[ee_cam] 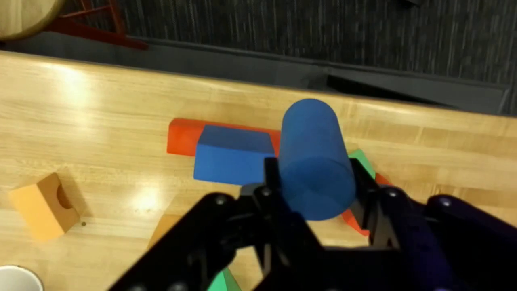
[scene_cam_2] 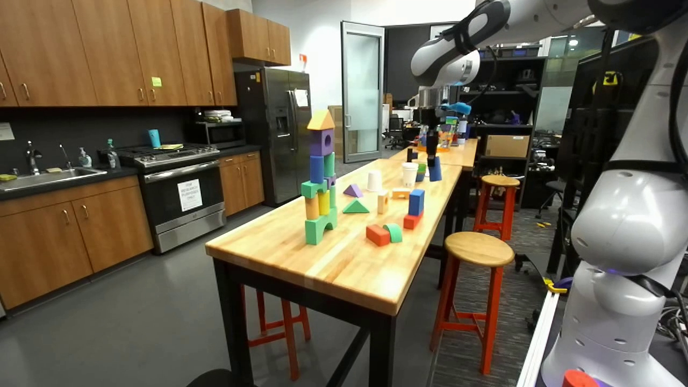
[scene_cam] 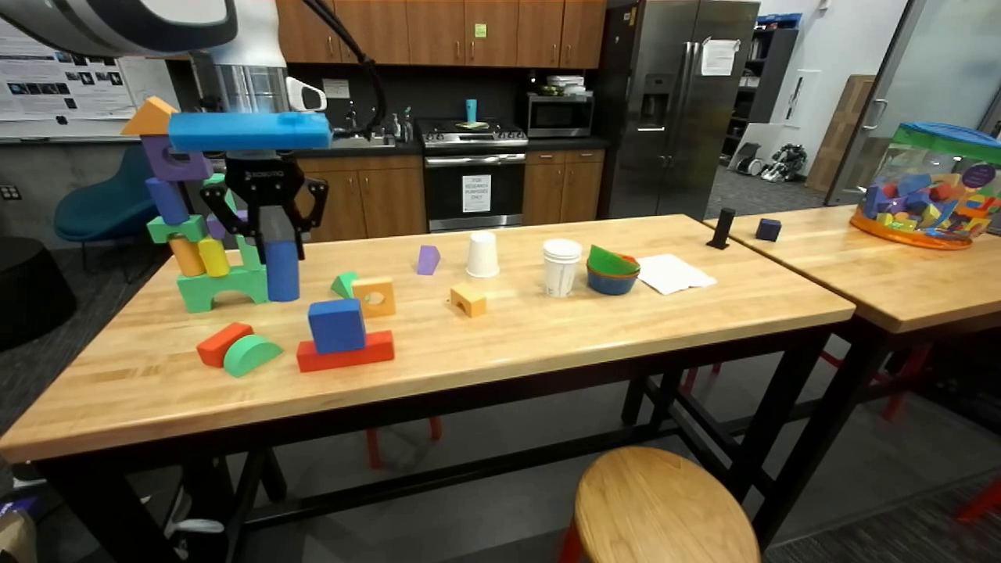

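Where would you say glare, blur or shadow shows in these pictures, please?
Wrist view: two bright glare spots on the table, jaws blurred on either side of the cylinder, a faint shadow beside the notched orange block; both exterior views: fairly even light over the table, shadows soft.

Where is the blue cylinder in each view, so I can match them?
In an exterior view: blue cylinder left of centre, held by the tool.
In an exterior view: blue cylinder right of centre.
Wrist view: blue cylinder right of centre.
Shared landmark: blue block on red bar.
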### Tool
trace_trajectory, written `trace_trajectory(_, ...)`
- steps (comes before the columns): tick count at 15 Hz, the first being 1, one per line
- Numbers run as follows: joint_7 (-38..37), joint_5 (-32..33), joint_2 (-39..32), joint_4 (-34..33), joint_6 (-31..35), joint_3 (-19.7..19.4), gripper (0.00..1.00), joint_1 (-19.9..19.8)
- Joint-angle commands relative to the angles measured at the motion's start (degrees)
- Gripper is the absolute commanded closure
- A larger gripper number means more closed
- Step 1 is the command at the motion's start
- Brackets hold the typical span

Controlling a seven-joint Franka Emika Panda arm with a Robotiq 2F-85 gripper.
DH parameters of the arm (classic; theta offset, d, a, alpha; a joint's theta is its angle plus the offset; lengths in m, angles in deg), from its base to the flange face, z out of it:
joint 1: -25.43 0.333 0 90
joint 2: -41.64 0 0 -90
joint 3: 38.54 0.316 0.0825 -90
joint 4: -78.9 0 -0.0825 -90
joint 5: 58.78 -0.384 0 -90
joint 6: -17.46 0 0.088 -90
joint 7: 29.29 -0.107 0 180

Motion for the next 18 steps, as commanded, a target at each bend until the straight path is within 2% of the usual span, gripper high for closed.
trace_trajectory(1,-1.5,-5.4,3.8,5.0,7.0,-1.2,0.83,1.8)
trace_trajectory(4,-0.8,-2.5,3.1,6.7,9.8,-0.6,0.83,2.3)
trace_trajectory(5,-0.5,-3.7,1.8,4.4,7.6,-1.3,0.58,2.3)
trace_trajectory(11,-0.5,-3.3,1.9,5.7,9.0,-1.2,0.58,2.7)
trace_trajectory(12,-0.6,-3.5,1.6,5.7,8.5,-1.5,0.83,2.5)
trace_trajectory(18,-1.5,-7.3,-1.0,4.4,9.5,-2.3,0.83,2.6)
